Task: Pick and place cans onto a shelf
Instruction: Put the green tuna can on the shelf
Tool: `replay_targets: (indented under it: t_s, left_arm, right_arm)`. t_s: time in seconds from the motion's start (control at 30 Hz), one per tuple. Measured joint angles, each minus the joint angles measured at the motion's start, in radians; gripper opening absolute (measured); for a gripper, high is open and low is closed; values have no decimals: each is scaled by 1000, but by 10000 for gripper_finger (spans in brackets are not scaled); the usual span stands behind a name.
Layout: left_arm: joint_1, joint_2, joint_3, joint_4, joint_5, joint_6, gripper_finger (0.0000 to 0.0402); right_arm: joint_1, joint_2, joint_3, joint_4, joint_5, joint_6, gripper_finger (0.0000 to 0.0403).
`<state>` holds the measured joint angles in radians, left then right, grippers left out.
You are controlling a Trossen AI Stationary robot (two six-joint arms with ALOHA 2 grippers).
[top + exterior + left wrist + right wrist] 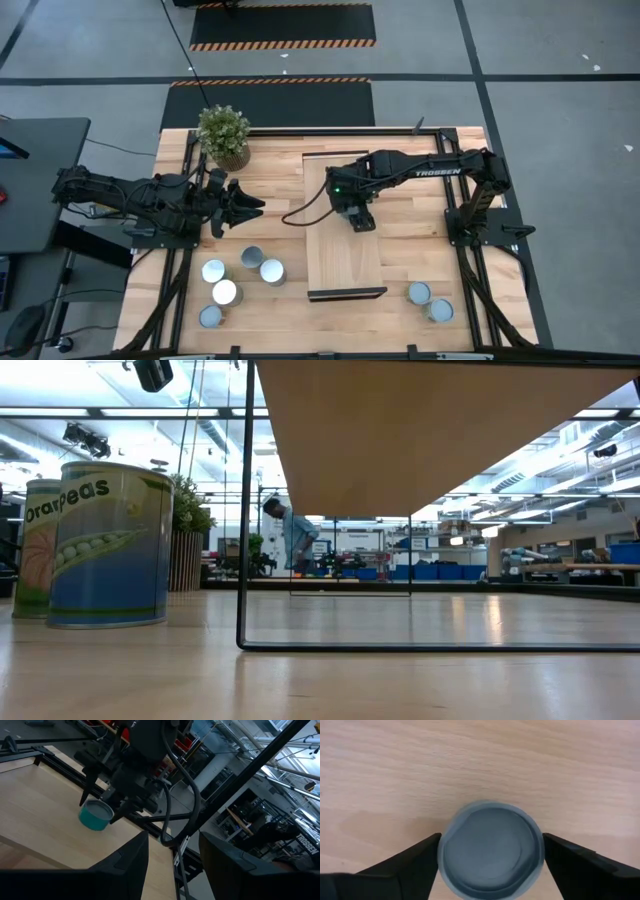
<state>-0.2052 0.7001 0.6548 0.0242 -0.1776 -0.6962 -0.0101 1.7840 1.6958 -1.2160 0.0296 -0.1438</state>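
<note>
My right claw (358, 220) is over the shelf (344, 262), near its back half. In the right wrist view a can (491, 851) sits on the shelf's light wood, right between the two dark fingers (405, 865). The fingers are spread wide. Both touch the can's sides, so the claw is closed on the can and grips it. In the left wrist view I can see that same can (96, 815) under the right claw, and its side looks blue-green.

My left claw (243, 205) hangs over the counter (280, 170), next to a small potted plant (224, 135) at the back. Its fingers (125, 865) are apart with nothing between them.

The other cans are still down on the counter. Five stand in a bunch (238, 282) to the left of the shelf, near the front. Two more (429, 301) stand close together to the right of the shelf, also near the front.

In the low view, two cans stand close to the camera. One has a label with peas (108, 545) on it. A person (290, 535) stands far back in the room.
</note>
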Motion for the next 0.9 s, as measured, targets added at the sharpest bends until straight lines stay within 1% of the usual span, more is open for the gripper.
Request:
replay_targets:
  t_s: [0.1, 0.17, 0.43, 0.5, 0.6, 0.73, 0.8, 0.9]
  left_arm:
    - [0, 0, 0, 0, 0, 0, 181]
    - [0, 0, 0, 0, 0, 0, 181]
    - [0, 0, 0, 0, 0, 0, 181]
    - [0, 0, 0, 0, 0, -1, 181]
    - [0, 0, 0, 0, 0, -1, 181]
    - [0, 0, 0, 1, 0, -1, 181]
    - [0, 0, 0, 1, 0, -1, 181]
    - [0, 0, 0, 1, 0, -1, 181]
  right_arm:
    - [0, -1, 0, -12, 24, 86, 320]
    - [2, -2, 0, -19, 42, 179, 313]
    - [2, -4, 4, -80, 63, 762, 315]
    - [2, -5, 4, -103, 65, 875, 315]
    - [2, -5, 3, -107, 65, 923, 315]
    - [2, -5, 3, -116, 64, 929, 316]
    - [5, -4, 3, -130, 60, 891, 316]
    - [15, -3, 1, -137, 61, 774, 316]
